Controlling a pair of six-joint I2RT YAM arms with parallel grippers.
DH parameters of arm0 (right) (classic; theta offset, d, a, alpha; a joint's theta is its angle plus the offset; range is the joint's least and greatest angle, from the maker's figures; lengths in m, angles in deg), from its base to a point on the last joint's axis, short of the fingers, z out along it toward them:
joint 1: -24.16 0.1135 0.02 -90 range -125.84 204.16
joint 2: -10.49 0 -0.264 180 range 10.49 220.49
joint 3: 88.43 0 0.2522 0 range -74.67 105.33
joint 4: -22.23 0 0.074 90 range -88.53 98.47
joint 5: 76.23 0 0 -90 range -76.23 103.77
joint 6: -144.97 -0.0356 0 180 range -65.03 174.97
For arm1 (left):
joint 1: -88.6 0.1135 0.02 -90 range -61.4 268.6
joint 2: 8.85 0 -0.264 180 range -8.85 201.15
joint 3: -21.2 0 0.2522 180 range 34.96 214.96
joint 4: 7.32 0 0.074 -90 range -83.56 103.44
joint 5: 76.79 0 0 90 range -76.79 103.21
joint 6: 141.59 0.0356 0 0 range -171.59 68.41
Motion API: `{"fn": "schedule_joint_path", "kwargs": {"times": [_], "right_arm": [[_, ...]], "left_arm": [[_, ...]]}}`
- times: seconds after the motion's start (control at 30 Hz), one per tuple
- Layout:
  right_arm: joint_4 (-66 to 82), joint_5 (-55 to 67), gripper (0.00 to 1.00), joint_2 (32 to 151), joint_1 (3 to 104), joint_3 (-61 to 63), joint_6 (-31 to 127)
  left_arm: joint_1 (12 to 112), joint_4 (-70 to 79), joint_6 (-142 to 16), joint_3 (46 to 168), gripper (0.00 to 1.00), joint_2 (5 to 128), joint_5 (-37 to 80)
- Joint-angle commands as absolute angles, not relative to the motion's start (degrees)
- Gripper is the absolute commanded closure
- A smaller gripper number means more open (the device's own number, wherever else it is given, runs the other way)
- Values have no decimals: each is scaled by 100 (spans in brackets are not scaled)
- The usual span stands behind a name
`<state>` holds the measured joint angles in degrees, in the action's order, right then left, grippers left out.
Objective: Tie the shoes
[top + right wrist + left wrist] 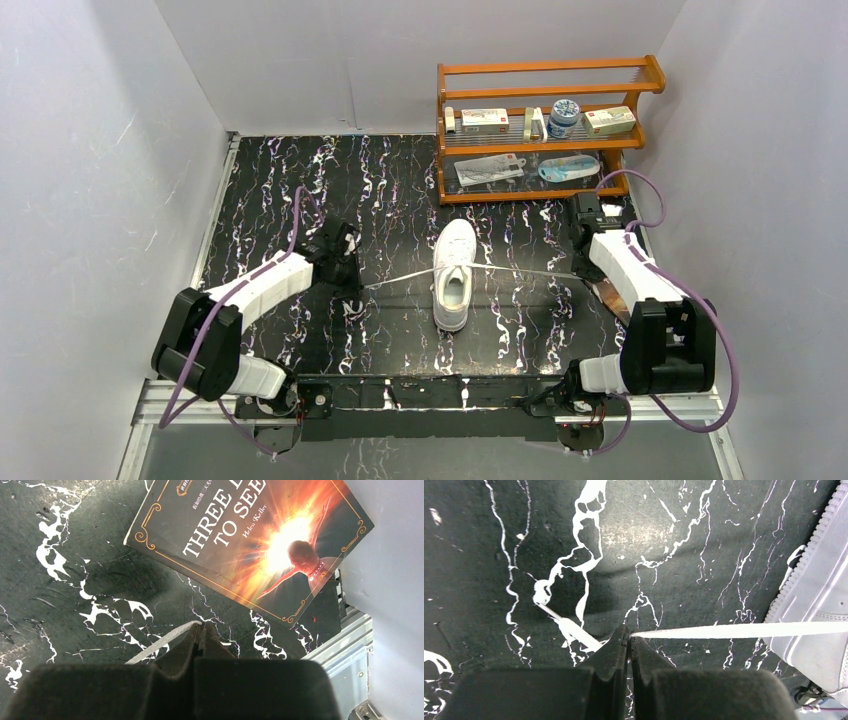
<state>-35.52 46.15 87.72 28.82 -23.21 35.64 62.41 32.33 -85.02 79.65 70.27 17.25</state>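
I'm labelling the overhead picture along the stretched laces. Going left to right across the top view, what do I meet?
Left pincer → left lace, pinched in it → white sneaker → right lace → right pincer, shut on that lace.

On table (300, 180), centred: shoe (454, 272); laces (520, 272) out left and right; shelf (550, 66) behind, rightward; book (250, 540) at right edge.
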Motion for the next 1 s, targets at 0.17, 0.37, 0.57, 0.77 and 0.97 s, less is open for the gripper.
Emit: {"fn": "schedule_joint_path", "kwargs": {"times": [0.17,0.37,0.57,0.77,0.97], "right_arm": [[-3726,3878,100,8357,3168,-1619,3872],[-3528,2884,100,7831,3245,-1657,4068],[-3676,2389,100,7530,3255,-1565,4018],[-4036,2058,100,7332,3259,-1383,3887],[-4476,2029,100,7215,3259,-1129,3940]], "left_arm": [[6329,3108,-8127,8213,72,6765,2191],[6328,2792,-7583,8203,42,5943,2287],[6270,809,-6719,7457,16,5371,3542],[6146,-251,-5464,7260,19,6274,4743],[5617,-989,-4385,7222,20,7083,4802]]}}
